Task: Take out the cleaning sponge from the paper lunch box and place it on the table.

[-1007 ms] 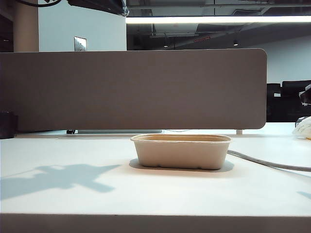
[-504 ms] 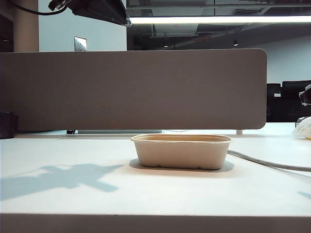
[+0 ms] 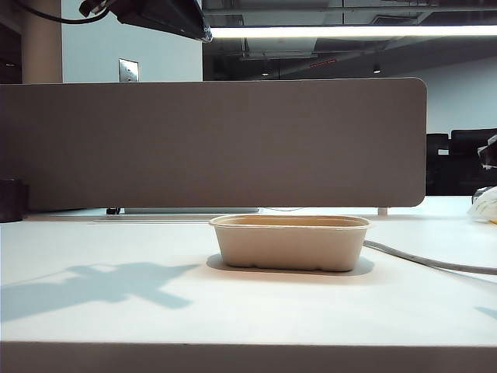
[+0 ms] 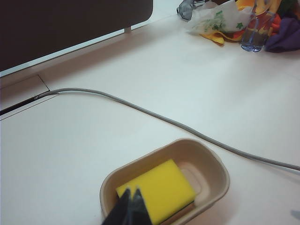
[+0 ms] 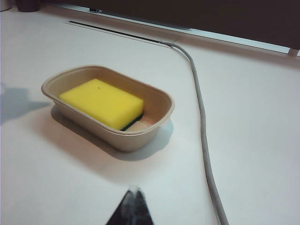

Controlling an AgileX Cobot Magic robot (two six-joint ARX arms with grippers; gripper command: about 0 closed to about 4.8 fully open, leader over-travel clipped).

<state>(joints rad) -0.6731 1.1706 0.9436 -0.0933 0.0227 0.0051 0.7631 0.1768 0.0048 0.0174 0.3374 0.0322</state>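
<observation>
Jaws, left gripper (image 4: pixel 130 206): pressed together with no gap seen between the dark tips; nothing is held. The tips are seen above the near end of the paper lunch box (image 4: pixel 220 174), over the edge of the cleaning sponge (image 4: pixel 159 188), with no contact established.
Jaws, right gripper (image 5: pixel 133 204): closed to a single dark point, nothing gripped. They are placed over bare table (image 5: pixel 262 93), clear of the box on its near side.
Cleaning sponge: found inside the paper lunch box, yellow face up, dark green layer just visible along its lower edge in the right wrist view. It is laid slightly aslant, one end raised against the box wall. Part of the box floor is left uncovered at one end.
Paper lunch box: beige moulded tray, upright on the table, roughly central in the exterior view (image 3: pixel 290 242). Its contents are hidden by the wall from that angle.
Table: white, flat; a grey-brown partition panel (image 3: pixel 217 144) is fixed along the back edge.
Cable (image 5: pixel 199 108): grey, laid across the table beside the box, not touching it.
Left arm: only a dark part is seen at the upper left corner of the exterior view (image 3: pixel 159 15); its shadow (image 3: pixel 93 284) is cast on the table left of the box.
Clutter (image 4: pixel 234 21): bags, a clear bottle and coloured items are noted at the far corner, well apart from the box.
</observation>
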